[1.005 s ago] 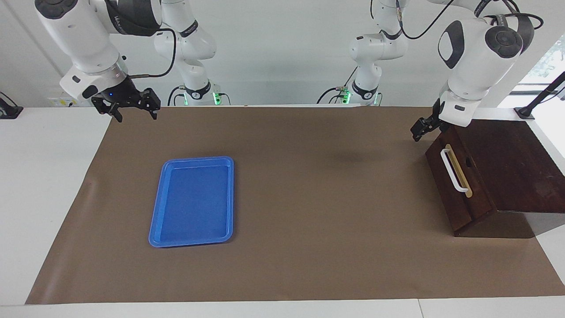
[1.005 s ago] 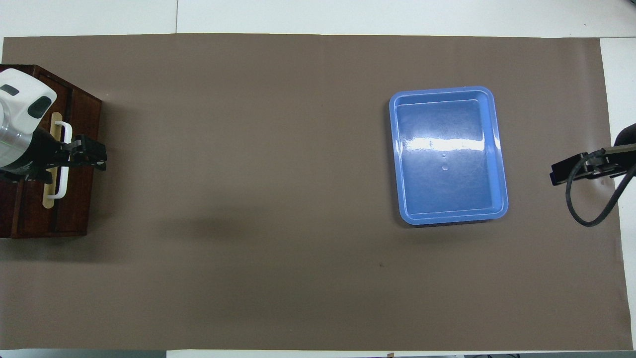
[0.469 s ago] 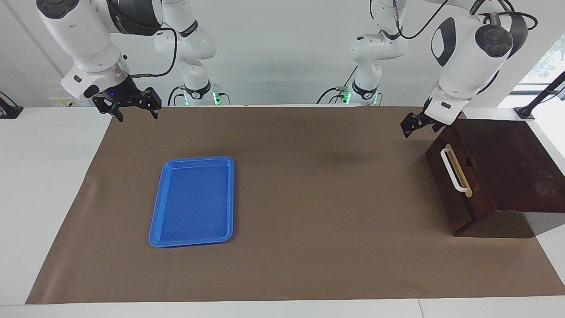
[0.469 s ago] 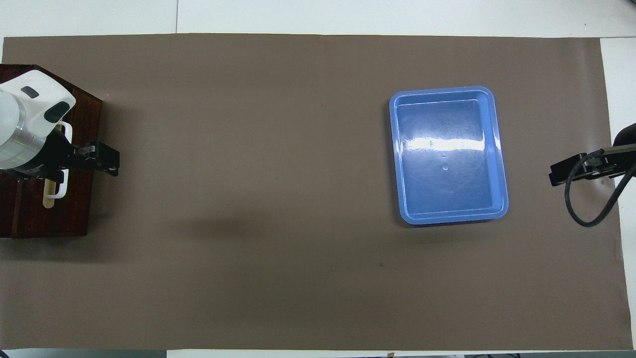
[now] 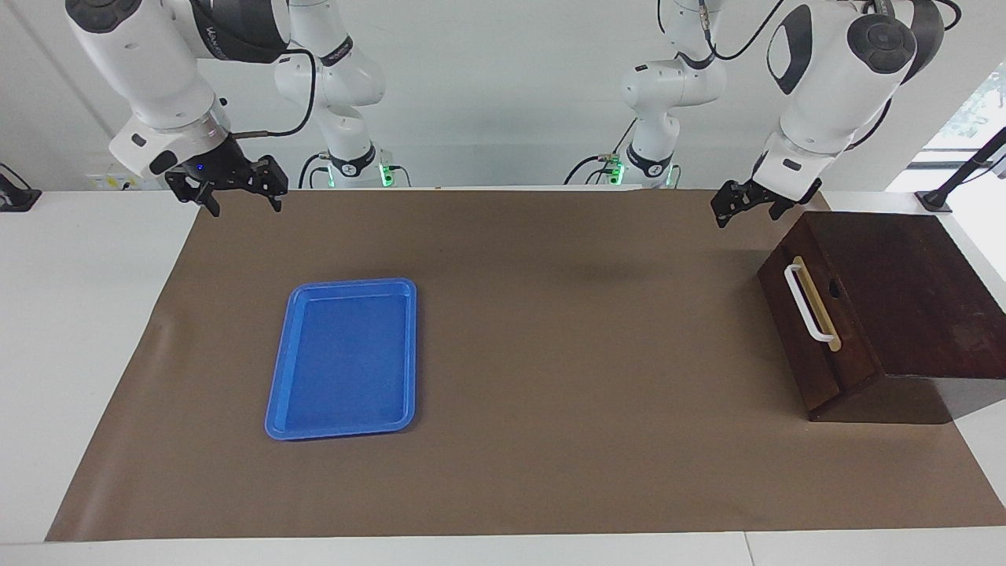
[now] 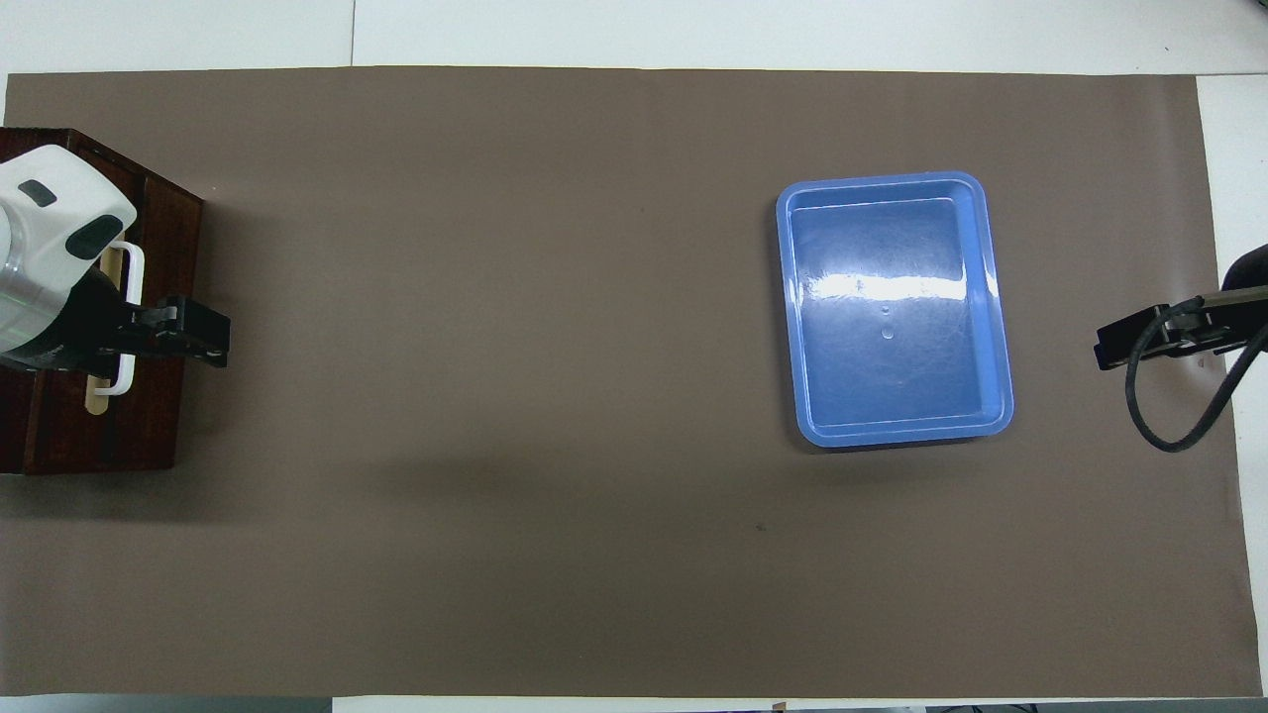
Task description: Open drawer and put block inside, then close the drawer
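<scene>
The drawer [image 5: 788, 316] in the dark wooden box is shut, and its white bar handle [image 5: 805, 303] is free. The box stands at the left arm's end of the table, and the drawer also shows in the overhead view [image 6: 163, 297]. The yellow block is not in view anywhere. My left gripper [image 5: 747, 211] is open and empty, raised over the mat in front of the drawer, clear of the handle; it also shows in the overhead view [image 6: 208, 337]. My right gripper [image 5: 240, 196] is open and empty, and waits raised over the mat's edge at the right arm's end [image 6: 1114, 347].
A blue plastic tray [image 5: 275, 393] lies empty on the brown mat toward the right arm's end, and shows in the overhead view too [image 6: 1001, 327]. The brown mat [image 5: 550, 354] covers most of the table between the tray and the box.
My left gripper has lifted from beside the drawer's handle and drawn back toward the robots. The drawer stays shut. The right arm has barely moved.
</scene>
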You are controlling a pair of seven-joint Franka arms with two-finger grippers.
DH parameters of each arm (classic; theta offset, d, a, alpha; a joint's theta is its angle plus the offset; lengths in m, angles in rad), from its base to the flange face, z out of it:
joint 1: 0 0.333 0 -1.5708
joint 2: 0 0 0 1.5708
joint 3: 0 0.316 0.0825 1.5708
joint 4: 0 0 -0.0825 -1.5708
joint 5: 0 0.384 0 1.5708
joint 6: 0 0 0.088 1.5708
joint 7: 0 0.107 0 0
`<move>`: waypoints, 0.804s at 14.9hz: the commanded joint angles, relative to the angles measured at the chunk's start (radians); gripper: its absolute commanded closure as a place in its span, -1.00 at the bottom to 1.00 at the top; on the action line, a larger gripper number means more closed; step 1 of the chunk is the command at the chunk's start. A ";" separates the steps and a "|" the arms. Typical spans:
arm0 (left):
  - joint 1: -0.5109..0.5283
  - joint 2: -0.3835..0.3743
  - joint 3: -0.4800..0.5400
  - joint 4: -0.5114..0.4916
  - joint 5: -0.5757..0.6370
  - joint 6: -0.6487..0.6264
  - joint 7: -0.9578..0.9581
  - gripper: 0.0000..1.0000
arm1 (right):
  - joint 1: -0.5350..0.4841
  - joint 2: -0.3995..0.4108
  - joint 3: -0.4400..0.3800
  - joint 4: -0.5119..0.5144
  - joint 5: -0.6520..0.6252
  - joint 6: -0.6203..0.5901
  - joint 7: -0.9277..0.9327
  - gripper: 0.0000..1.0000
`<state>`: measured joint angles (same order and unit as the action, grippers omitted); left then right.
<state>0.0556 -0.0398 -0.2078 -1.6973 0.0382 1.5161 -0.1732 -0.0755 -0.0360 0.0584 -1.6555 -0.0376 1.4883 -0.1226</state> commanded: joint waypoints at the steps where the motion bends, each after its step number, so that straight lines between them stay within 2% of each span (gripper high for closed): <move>1: -0.008 -0.011 0.011 0.028 -0.006 -0.033 0.047 -1.00 | -0.017 -0.004 0.012 0.008 -0.004 -0.019 -0.009 -1.00; 4: 0.000 -0.005 0.036 0.048 0.000 -0.036 0.144 -1.00 | -0.017 -0.004 0.012 0.006 -0.002 -0.016 -0.009 -1.00; 7: -0.008 -0.005 0.102 0.051 -0.007 -0.033 0.189 -1.00 | -0.017 -0.004 0.012 0.006 -0.002 -0.016 -0.009 -1.00; 12: -0.028 -0.005 0.096 0.061 -0.011 -0.037 0.189 -1.00 | -0.018 -0.004 0.012 0.006 -0.002 -0.016 -0.011 -1.00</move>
<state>0.0458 -0.0474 -0.1207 -1.6610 0.0380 1.5047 0.0091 -0.0755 -0.0360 0.0582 -1.6550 -0.0376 1.4883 -0.1226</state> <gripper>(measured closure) 0.000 0.000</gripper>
